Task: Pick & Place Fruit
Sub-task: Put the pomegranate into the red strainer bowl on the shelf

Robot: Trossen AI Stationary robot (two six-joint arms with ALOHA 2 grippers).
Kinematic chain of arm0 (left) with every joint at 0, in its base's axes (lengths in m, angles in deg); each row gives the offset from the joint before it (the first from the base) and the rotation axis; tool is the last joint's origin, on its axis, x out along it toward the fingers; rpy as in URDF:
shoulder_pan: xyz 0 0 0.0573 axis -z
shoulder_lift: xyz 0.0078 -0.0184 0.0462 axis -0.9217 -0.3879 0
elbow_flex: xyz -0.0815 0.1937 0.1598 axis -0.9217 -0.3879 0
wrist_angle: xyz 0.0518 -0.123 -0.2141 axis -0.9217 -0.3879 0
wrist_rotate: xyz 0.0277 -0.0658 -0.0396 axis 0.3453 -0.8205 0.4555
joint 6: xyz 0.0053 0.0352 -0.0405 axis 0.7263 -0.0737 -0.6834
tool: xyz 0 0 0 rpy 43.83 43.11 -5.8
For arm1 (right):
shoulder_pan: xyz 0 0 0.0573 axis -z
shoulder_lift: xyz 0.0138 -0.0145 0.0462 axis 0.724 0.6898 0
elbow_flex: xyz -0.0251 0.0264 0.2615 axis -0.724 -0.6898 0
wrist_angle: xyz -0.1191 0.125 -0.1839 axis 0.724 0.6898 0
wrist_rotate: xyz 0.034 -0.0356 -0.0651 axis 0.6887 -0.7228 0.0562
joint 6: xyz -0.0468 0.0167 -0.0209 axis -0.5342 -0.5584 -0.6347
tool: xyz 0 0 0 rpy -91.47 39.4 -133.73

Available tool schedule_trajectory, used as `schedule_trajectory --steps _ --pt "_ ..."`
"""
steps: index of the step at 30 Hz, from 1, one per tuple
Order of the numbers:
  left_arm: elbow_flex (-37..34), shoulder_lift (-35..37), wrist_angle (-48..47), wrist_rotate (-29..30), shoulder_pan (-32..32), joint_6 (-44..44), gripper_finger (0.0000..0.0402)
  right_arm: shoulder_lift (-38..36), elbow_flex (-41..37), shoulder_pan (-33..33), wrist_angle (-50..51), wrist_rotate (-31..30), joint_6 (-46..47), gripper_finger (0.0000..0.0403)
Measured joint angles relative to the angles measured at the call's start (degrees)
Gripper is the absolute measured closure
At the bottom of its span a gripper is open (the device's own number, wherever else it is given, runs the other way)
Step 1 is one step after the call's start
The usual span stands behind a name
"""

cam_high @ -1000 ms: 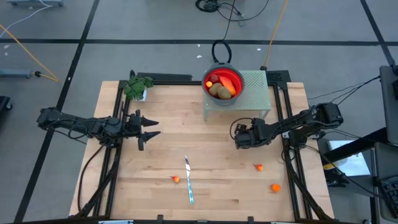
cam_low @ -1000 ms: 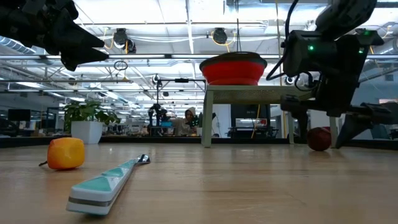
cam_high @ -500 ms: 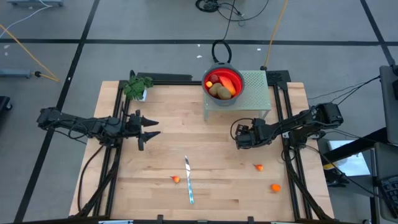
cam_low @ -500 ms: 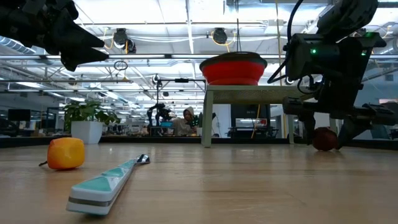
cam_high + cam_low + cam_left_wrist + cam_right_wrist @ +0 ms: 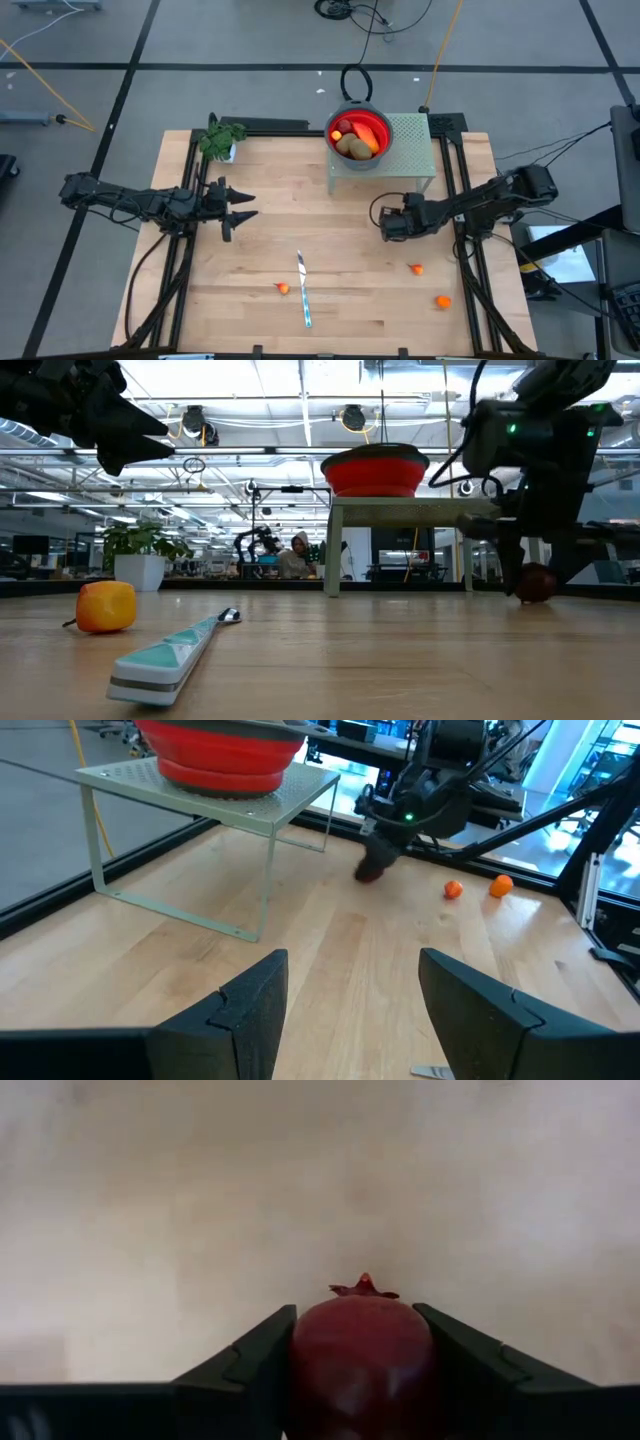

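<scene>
- Right end effector (image 5: 386, 224): right of centre in the high view, low over the desk (image 5: 330, 230), just below the mesh stand (image 5: 415, 150). The right wrist view shows both fingers (image 5: 250, 1365) pressed against the sides of a dark red ball (image 5: 362, 1350), which fills the gap between them; closed on it. In the low view the ball (image 5: 536, 582) sits at desk level at the right, under the end effector.
- Left end effector (image 5: 240, 208): left of centre in the high view, above the desk, well apart from any fruit. Fingers (image 5: 255, 1010) spread with a clear gap; holding nothing.
- Red bowl (image 5: 345, 122): on the mesh stand at upper centre of the high view. Contents: olive-brown ovals (image 5: 352, 146), 1 longer orange-red piece (image 5: 372, 134), 1 dark red piece (image 5: 345, 126).
- Small orange pieces on the desk, 3 in the high view: 1 at lower centre-left (image 5: 283, 288) just beside the knife (image 5: 303, 290); 1 at lower right (image 5: 416, 268); 1 farther lower right (image 5: 442, 300). The last 2 lie near each other, below the right end effector.
- Knife: slim, silver, lying flat at lower centre of the high view, running roughly top to bottom.
- Green leafy plant (image 5: 220, 138): white pot, upper left corner of the desk.
- Low view background: a person (image 5: 297, 552) seated far beyond the desk, centre of frame.
</scene>
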Motion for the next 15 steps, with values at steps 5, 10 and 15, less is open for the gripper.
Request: schedule_trajectory --steps 5,10,15 --pt "0.0 0.0 0.1 0.0 0.0 -0.2 0.0176 -6.0 0.0 -3.1 -3.8 4.5 -5.4 0.0222" --pt "0.0 0.0 0.1 0.0 0.0 -0.2 0.0176 -13.7 0.0 -5.5 -12.4 6.6 -16.6 0.0227" --pt "0.0 0.0 0.1 0.0 0.0 -0.1 0.0176 -20.0 0.0 -6.5 -22.1 6.9 -27.8 0.0224"
